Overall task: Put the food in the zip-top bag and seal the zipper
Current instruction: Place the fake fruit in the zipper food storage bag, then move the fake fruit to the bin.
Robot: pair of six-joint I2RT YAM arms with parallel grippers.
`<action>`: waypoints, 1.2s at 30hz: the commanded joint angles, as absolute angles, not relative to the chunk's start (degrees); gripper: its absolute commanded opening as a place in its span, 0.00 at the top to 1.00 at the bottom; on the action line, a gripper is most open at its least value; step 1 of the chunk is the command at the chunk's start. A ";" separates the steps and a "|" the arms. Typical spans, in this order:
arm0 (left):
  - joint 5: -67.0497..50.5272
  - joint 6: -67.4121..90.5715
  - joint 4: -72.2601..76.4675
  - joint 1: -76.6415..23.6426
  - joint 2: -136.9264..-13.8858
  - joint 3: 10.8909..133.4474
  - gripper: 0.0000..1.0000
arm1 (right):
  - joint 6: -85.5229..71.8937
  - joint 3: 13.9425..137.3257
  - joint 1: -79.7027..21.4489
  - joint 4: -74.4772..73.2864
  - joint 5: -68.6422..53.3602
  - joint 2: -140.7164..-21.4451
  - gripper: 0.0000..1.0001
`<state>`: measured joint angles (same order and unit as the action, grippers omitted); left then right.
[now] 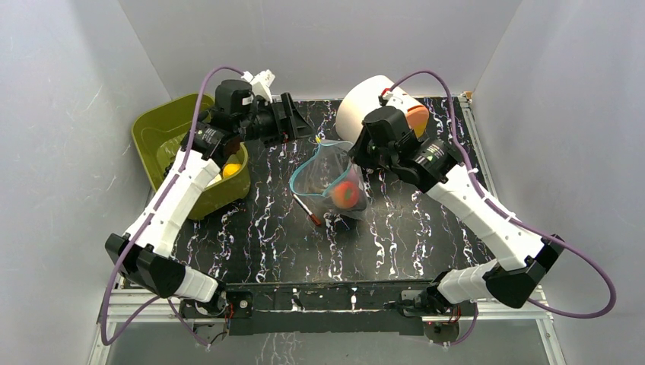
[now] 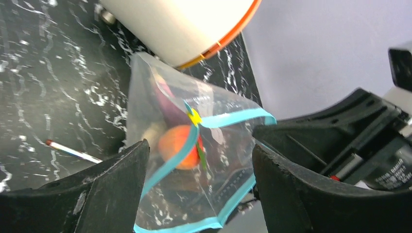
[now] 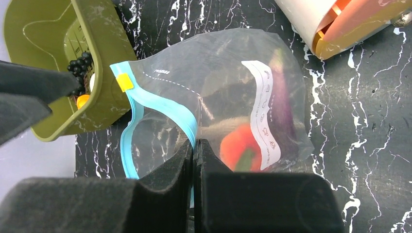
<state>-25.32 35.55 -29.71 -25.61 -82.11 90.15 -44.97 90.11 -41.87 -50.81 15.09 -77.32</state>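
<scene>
An olive-green slotted plastic basket (image 1: 163, 129) sat behind the left gripper (image 1: 299, 122), holding a dark grape cluster (image 3: 80, 68) and a small orange fruit (image 3: 82, 100). That gripper's jaws stood apart and empty, with the clear crinkly zip-top bag (image 3: 218, 73) just ahead of them. A thin red-tipped pen (image 1: 307, 209) lay on the black marbled counter (image 1: 411, 236) beside the bag. Inside the bag were a red-green peach (image 3: 240, 148) and a purple piece (image 3: 284, 107). The right gripper (image 3: 194, 144) had its jaws clamped on the teal-blue zipper (image 3: 160, 104), and the bag's mouth gaped. A white cylinder with an orange lid (image 1: 373, 103) lay just beyond.
</scene>
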 commanded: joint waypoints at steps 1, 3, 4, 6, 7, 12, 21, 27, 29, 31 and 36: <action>-15.53 33.76 -35.24 -24.79 -80.87 93.25 0.24 | -43.59 90.23 -41.57 -47.92 16.56 -74.34 1.00; -13.15 33.62 -37.03 -24.09 -81.01 94.10 0.24 | -42.74 90.83 -41.43 -47.90 16.65 -74.35 1.00; -11.26 33.65 -38.21 -23.75 -81.11 94.54 0.24 | -42.41 91.20 -41.48 -47.98 16.69 -74.37 1.00; -7.82 34.14 -39.98 -22.78 -80.97 95.22 0.25 | -41.71 91.63 -41.41 -47.99 16.81 -74.28 1.00; -7.00 34.42 -40.21 -21.84 -80.76 95.27 0.25 | -41.59 91.67 -41.43 -47.99 16.93 -74.16 1.00; -7.57 35.79 -41.74 -14.13 -80.80 95.39 0.28 | -41.72 90.33 -41.41 -47.80 17.40 -72.94 1.00; 5.89 32.41 -50.35 -3.03 -84.04 97.72 0.36 | -40.00 89.39 -41.36 -46.51 18.36 -71.33 1.00; 10.81 30.98 -49.91 1.80 -88.91 96.40 0.36 | -39.10 88.77 -41.32 -45.94 19.68 -70.62 1.00; 13.27 30.37 -49.54 2.91 -90.89 95.72 0.36 | -38.94 88.41 -41.39 -45.44 19.73 -70.26 1.00; 14.95 30.31 -48.86 4.38 -92.61 95.04 0.36 | -38.58 88.38 -41.34 -45.19 20.00 -70.18 1.00; 20.13 29.44 -46.69 7.28 -96.76 93.23 0.37 | -36.50 88.97 -41.37 -44.86 21.01 -70.84 1.00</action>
